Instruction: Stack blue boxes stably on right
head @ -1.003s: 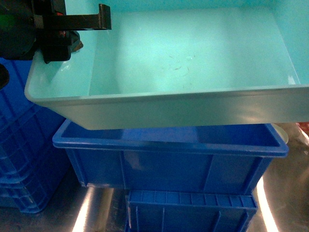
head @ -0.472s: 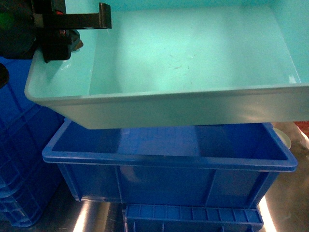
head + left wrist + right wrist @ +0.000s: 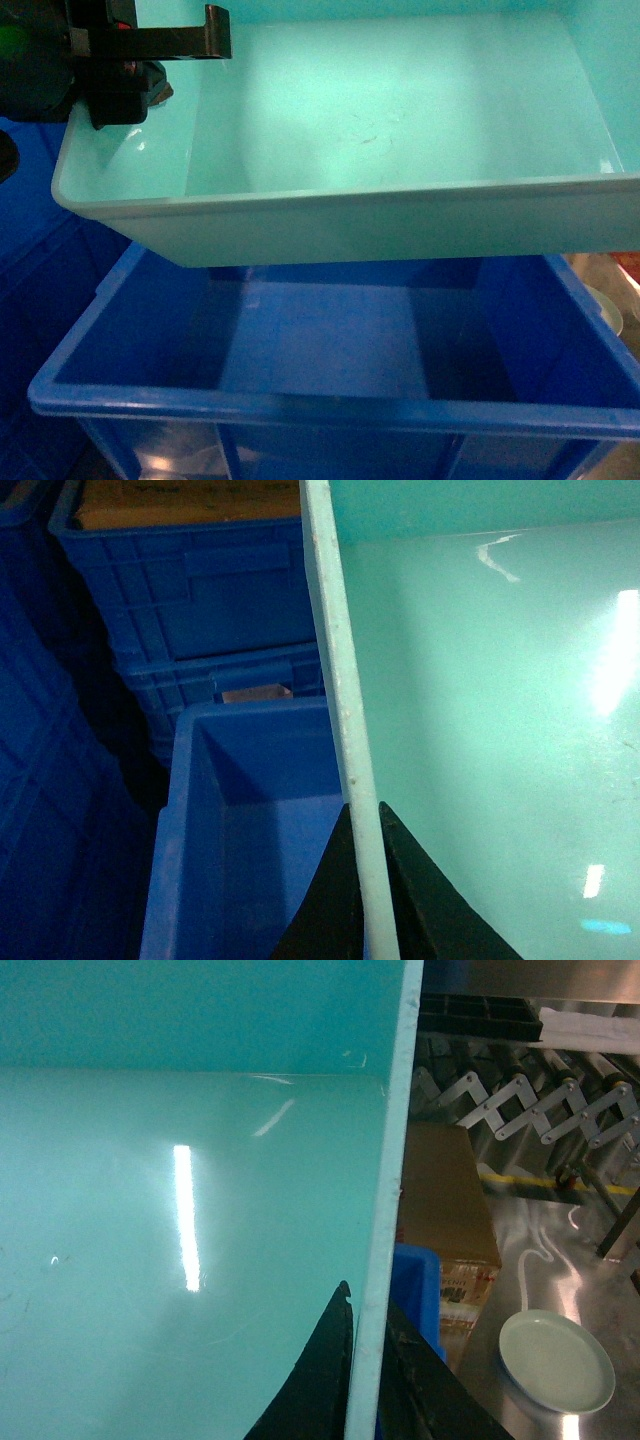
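Head view: a light turquoise-blue rectangular plastic tub [image 3: 400, 150] with smooth walls and a rolled rim hangs level above an open dark royal-blue plastic crate [image 3: 330, 400]; the left gripper [image 3: 150, 60] sits at the tub's left rim, one black finger [image 3: 185, 42] reaching over the glossy inside; compared with a second ago the tub holds the same place in the picture, while the crate beneath fills far more of the lower half, its near rim now close to the bottom edge and the second small crate and most of the shiny floor gone from sight; more dark blue ribbed crates [image 3: 40, 300] stand at left

Left wrist view: the left gripper [image 3: 365, 880] pinches the tub's pale rim [image 3: 340, 680], dark fingers tight on either side of the wall; the turquoise inside [image 3: 500, 730] gleams at right; the open blue crate [image 3: 240, 840] lies below left, with stacked ribbed blue crates [image 3: 200, 590] behind it, the topmost holding something brown

Right wrist view: the right gripper [image 3: 365, 1380] clamps the opposite rim [image 3: 390, 1190] the same way; beyond it a brown cardboard box [image 3: 445, 1200] stands on a shiny metal surface [image 3: 560, 1250], a pale round plate [image 3: 556, 1360] lies nearby, and a grey extendable roller conveyor [image 3: 530, 1100] runs behind
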{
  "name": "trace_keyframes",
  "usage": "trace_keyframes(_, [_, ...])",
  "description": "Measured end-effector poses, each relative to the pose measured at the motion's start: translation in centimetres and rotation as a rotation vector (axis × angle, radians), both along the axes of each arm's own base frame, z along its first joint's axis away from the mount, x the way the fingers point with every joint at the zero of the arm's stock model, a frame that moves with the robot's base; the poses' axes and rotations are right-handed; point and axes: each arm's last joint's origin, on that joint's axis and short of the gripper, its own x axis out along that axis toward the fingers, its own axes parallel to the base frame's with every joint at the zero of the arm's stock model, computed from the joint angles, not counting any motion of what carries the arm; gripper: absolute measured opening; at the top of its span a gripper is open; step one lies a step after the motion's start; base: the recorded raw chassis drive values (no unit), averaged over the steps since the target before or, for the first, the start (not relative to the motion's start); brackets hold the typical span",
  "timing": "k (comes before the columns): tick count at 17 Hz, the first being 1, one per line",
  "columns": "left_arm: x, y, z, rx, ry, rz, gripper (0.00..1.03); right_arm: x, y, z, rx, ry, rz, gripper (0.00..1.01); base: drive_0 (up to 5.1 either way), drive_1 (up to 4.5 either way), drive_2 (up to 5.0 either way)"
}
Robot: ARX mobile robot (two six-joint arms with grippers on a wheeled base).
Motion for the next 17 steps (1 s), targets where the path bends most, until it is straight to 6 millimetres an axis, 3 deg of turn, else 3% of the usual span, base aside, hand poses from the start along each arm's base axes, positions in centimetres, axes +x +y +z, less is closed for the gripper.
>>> trace_keyframes(3, [0.0,0.0,0.0,0.001,0.003,0.0,0.02,0.0,0.0,-0.1,0.0,0.005,0.0,0.07,0.1,2.67,-2.4])
trace_keyframes(10, [0.0,0.0,-0.1,0.003,0.005,-0.003,0.02,0.0,0.0,-0.1,0.0,0.004,0.0,0.07,0.0,0.0,0.0])
trace_keyframes(17, [4.1,0.2,-3.2,0.078,0.201,-0.038,0.02,3.1,0.5,-4.5,0.023,0.231,0.004,0.07,0.0,0.0,0.0])
